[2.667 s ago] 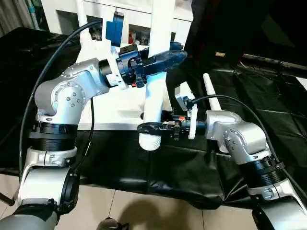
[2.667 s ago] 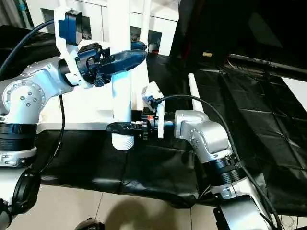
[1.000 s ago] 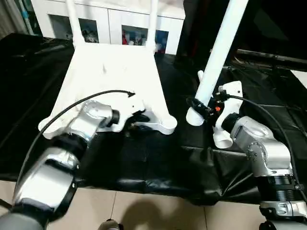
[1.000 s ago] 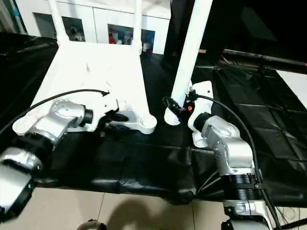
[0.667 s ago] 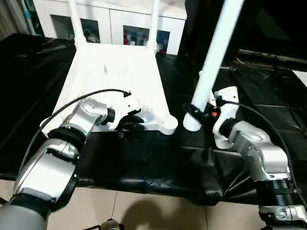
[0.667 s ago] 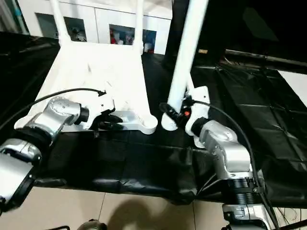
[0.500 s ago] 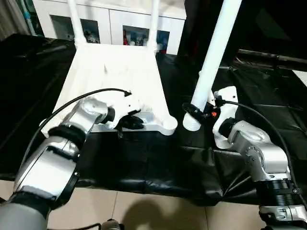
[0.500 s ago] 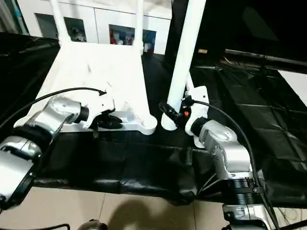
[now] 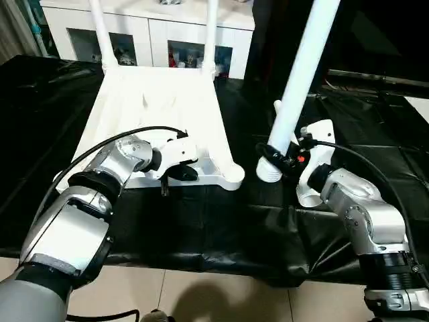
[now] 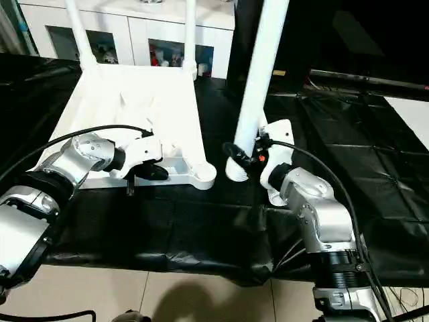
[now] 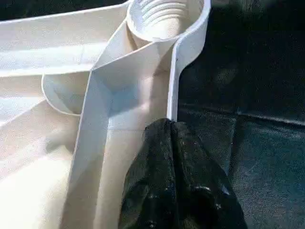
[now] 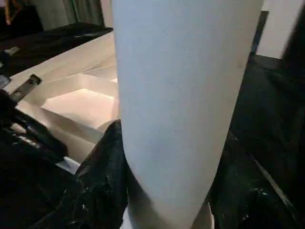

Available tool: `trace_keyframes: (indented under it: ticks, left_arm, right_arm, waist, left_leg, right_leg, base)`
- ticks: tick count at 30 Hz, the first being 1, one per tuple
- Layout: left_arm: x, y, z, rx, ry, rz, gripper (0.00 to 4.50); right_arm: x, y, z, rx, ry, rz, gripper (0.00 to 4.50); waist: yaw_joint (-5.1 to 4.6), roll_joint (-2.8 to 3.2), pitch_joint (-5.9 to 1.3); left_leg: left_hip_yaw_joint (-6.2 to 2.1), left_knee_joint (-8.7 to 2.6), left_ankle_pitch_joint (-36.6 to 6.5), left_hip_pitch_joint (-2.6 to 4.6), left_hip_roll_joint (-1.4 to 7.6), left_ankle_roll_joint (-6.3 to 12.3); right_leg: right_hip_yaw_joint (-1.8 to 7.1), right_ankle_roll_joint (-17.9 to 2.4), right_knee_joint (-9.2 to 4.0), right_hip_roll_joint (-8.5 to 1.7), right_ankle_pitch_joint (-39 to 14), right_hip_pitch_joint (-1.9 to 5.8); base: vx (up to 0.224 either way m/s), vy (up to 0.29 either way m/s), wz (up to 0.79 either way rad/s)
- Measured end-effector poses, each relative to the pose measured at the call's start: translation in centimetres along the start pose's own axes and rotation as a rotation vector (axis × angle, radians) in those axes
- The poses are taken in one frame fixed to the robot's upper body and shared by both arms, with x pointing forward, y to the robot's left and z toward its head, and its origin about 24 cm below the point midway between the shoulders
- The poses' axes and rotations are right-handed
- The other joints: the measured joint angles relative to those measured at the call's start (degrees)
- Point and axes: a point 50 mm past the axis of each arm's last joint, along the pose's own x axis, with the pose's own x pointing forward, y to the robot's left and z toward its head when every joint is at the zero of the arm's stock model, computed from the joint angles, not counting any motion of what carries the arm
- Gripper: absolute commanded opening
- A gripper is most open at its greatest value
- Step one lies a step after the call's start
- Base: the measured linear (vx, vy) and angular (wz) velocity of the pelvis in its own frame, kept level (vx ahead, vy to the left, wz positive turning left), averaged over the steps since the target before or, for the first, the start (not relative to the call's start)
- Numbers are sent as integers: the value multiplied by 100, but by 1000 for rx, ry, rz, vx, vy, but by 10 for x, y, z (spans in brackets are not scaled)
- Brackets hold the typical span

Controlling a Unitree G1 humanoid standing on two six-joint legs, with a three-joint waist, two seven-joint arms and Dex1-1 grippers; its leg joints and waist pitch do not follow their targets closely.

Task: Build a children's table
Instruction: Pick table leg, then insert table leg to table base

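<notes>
Our left gripper [image 9: 179, 172] pinches the tabletop [image 9: 157, 111] rim near its empty corner socket [image 11: 164, 16]; our right gripper [image 9: 275, 155] clamps a white leg [image 9: 295, 87] upright just beside that socket. Tilted, its threaded end could cross-thread.

Your white plastic tabletop [image 9: 157, 107] lies upside down on the black sheet, ribbed underside up, with two white tube legs [image 9: 97, 27] standing upright in its far corner sockets. The near right corner socket [image 9: 232, 176] is empty, and you can see its threaded inside. A third white leg [image 9: 298, 80] stands upright just right of that corner, its ribbed end [image 9: 269, 172] low over the sheet.
</notes>
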Motion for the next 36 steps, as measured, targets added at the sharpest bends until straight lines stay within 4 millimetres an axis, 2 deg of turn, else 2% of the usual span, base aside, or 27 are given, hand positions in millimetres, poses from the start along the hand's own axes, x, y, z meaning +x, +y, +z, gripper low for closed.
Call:
trace_keyframes:
  ticks: [4, 9, 13, 17, 20, 22, 23, 27, 35, 36]
  left_arm:
    - [-5, -7, -9, -112, -73, -38, 0]
    - [-15, -29, -15, -97, -114, -129, 0]
    - [-17, -42, -12, -92, -118, -156, 0]
    - [-16, -45, -9, -44, -118, -113, 0]
    - [-13, -45, -7, -43, -125, -90, 51]
    - [-13, -46, -9, -46, -109, -72, 54]
    - [-14, -47, -11, -48, -96, -65, 75]
    - [-19, -48, -20, -66, -46, -53, 82]
    - [-23, -49, -26, -92, -21, -49, 85]
    - [-23, -50, -26, -97, -20, -49, 56]
  right_arm:
    - [0, 3, 4, -7, -18, 21, 188]
    - [6, 7, 3, -1, -13, 68, 188]
    - [9, 10, 2, -2, -7, 98, 188]
    - [10, 11, 4, -9, -10, 106, 188]
    - [11, 12, 5, -10, -13, 108, 188]
    - [11, 12, 5, -12, -15, 107, 188]
    - [11, 12, 6, -12, -16, 108, 188]
    - [11, 12, 6, -14, -19, 109, 188]
    - [11, 13, 6, -13, -21, 112, 188]
    - [11, 13, 6, -13, -21, 113, 188]
  waist:
    - [-1, -16, -4]
    - [11, -42, -9]
    - [35, -48, -7]
    - [37, -60, -8]
    - [30, -65, -6]
    - [23, -68, -4]
    - [23, -74, 0]
    - [14, -75, 2]
    - [25, -74, 2]
    - [27, -75, 2]
  left_leg:
    - [7, -3, -10, -4, 3, 15]
    - [38, -12, -19, -21, 7, 27]
    - [46, -11, -18, -21, 8, 26]
    - [51, -7, -16, -20, 8, 24]
    - [52, -6, -15, -20, 8, 22]
    - [52, -7, -14, -21, 8, 21]
    - [52, -8, -14, -22, 10, 21]
    - [54, -16, -15, -26, 12, 20]
    - [56, -16, -15, -26, 12, 20]
    - [56, -16, -15, -26, 12, 20]
  right_leg:
    - [-1, -12, -2, 0, -9, -6]
    - [2, -20, -1, -7, -17, -37]
    - [4, -18, -1, -11, -18, -39]
    - [6, -17, 0, -14, -18, -36]
    - [7, -13, 1, -14, -15, -38]
    - [7, -12, 2, -14, -14, -41]
    - [6, -12, 4, -13, -14, -45]
    - [6, -11, 2, -10, -14, -53]
    - [6, -12, 1, -10, -14, -52]
    - [6, -12, 1, -10, -14, -53]
  base:
    - [0, 0, 0]
    - [0, 0, 0]
    - [0, 0, 0]
    - [0, 0, 0]
    - [0, 0, 0]
    - [0, 0, 0]
    - [0, 0, 0]
    - [0, 0, 0]
    - [0, 0, 0]
    - [0, 0, 0]
